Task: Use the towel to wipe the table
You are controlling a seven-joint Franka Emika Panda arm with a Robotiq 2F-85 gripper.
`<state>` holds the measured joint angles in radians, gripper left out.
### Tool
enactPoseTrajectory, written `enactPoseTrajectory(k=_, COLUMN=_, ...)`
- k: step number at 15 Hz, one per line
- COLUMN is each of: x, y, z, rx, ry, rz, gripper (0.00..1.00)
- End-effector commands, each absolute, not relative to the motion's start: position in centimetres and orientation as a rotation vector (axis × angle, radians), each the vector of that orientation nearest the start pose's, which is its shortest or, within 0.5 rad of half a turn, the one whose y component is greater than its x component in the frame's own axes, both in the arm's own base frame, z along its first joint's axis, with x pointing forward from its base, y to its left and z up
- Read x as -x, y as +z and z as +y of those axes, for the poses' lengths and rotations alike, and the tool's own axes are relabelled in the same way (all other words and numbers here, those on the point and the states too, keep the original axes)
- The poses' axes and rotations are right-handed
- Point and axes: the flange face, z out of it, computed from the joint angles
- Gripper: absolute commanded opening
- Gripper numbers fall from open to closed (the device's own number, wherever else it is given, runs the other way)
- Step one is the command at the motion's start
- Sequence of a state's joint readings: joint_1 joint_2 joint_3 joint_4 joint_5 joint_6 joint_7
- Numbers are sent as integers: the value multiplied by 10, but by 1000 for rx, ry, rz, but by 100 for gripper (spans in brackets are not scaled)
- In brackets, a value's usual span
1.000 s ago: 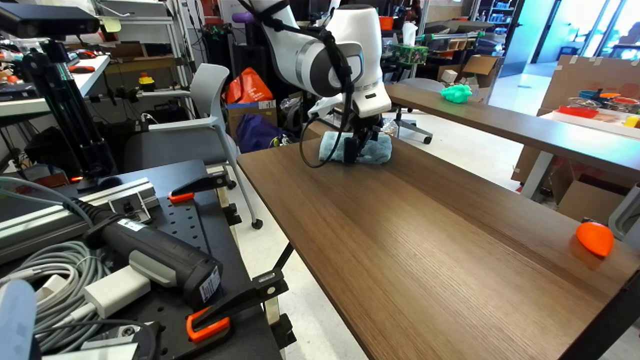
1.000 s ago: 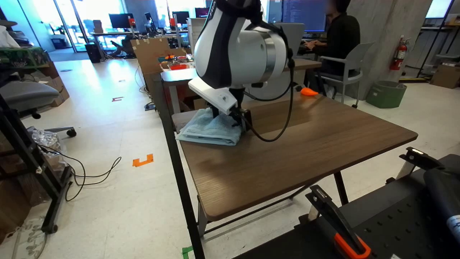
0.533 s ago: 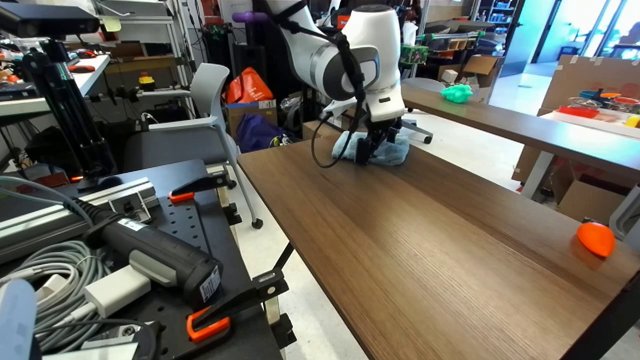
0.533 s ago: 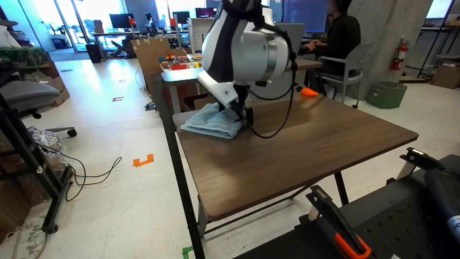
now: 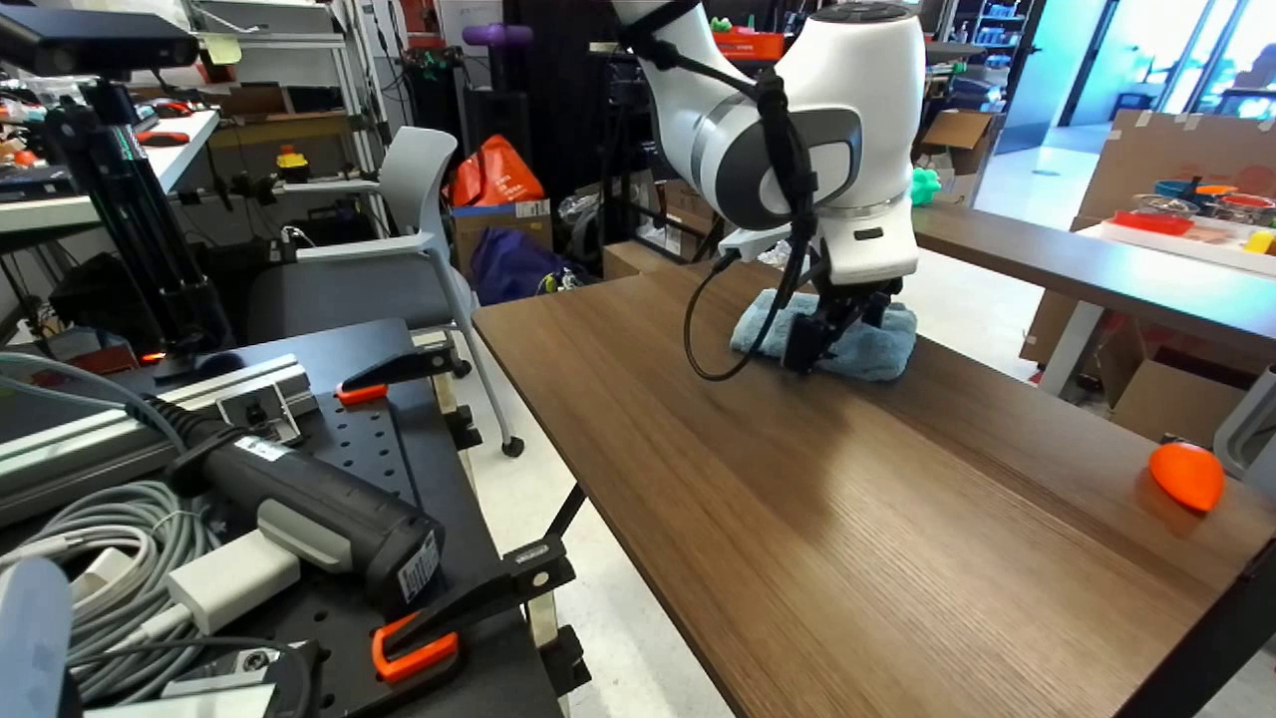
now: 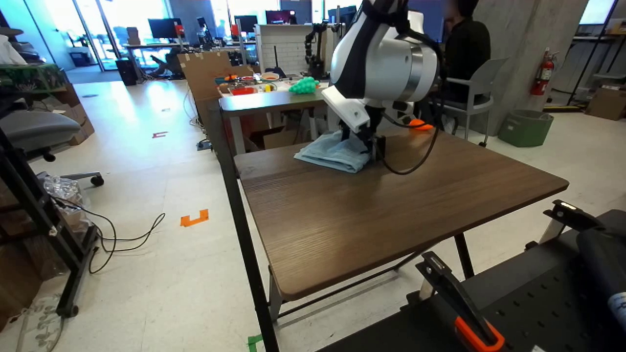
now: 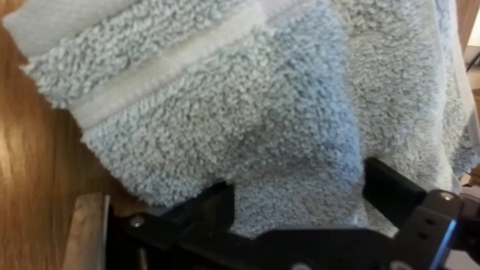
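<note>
End effector (image 7: 300, 180) rests 2 open fingers on a folded blue-grey towel (image 6: 327, 152), low on the brown desk (image 6: 352, 222), presumably so sliding it does the wiping.

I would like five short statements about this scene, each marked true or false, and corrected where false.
1. The towel touches the gripper. True.
2. The towel is spread out in a single layer. False: it is folded.
3. The table under the towel has a brown top. True.
4. The towel is the only thing lying on this table. False: an orange object lies there too.
5. A green object is on another table. True.
</note>
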<state>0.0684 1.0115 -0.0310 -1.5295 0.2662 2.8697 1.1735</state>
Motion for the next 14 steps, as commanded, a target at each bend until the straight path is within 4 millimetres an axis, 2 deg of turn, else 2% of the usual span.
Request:
enactPoseTrajectory(k=1, x=-712, y=61, z=9, rx=2293, ry=-295, rz=1694, gripper=100)
enactPoseTrajectory(k=6, x=-713, y=61, z=12, rx=2383, ry=-258, rz=1508, gripper=100)
enactPoseTrajectory(k=7, x=-695, y=69, z=80, rx=2415, ry=-252, rz=1455, gripper=100)
enactPoseTrajectory(k=8, x=-694, y=69, z=88, rx=2412, ry=-229, rz=1431, gripper=100)
enactPoseTrajectory(k=9, x=-689, y=71, z=106, rx=2422, ry=-212, rz=1397, gripper=100)
enactPoseTrajectory(k=11, x=-675, y=70, z=158, rx=2455, ry=-155, rz=1301, gripper=100)
enactPoseTrajectory(k=14, x=-642, y=68, z=235, rx=2522, ry=-103, rz=1152, gripper=100)
